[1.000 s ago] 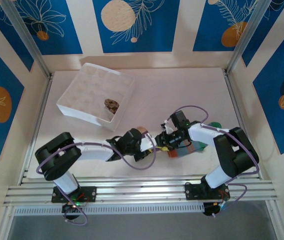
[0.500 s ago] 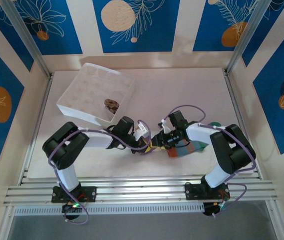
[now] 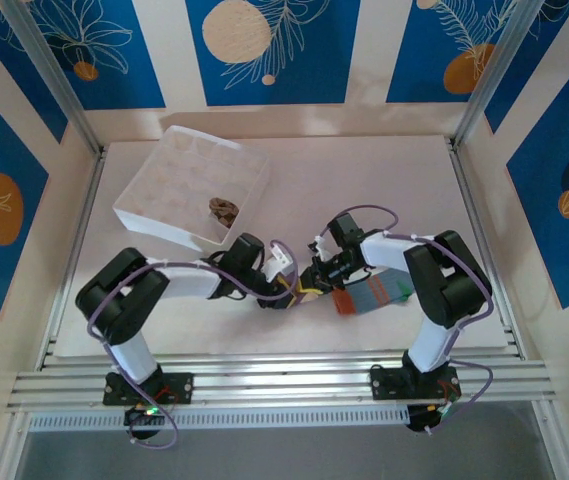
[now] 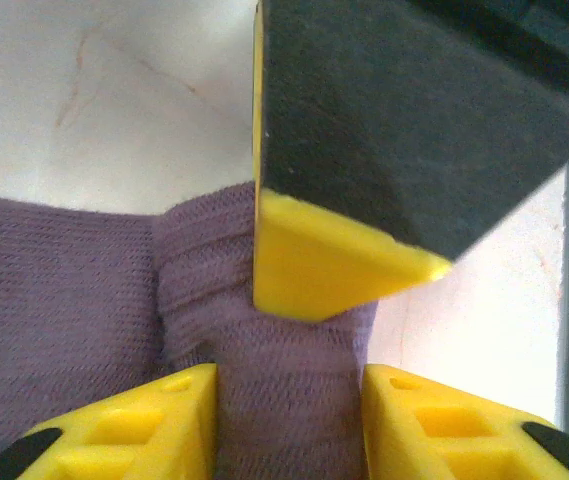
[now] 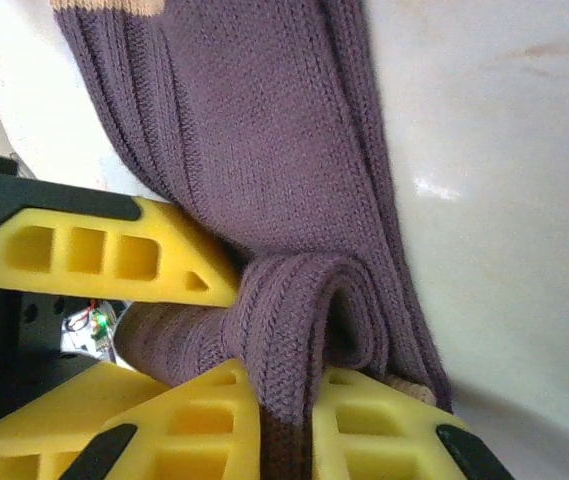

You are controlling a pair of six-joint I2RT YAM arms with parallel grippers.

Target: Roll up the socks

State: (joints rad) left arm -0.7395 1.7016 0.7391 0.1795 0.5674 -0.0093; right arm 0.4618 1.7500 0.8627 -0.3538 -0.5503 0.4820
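Three socks (image 3: 374, 294), one white box (image 3: 164, 185), two arms (image 3: 189, 279)

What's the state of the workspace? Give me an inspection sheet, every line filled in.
surface: white table, flat.
job's things: purple sock part-rolled between the hands; striped sock lying to its right; brown sock in a cell of the box.
clutter: gridded box, far left.
hands: right hand pinches the purple sock's roll; left hand straddles the roll, grip unclear.
cables: purple cables loop off both arms.
surroundings: blue leaf-print panels; metal rails at the near edge.
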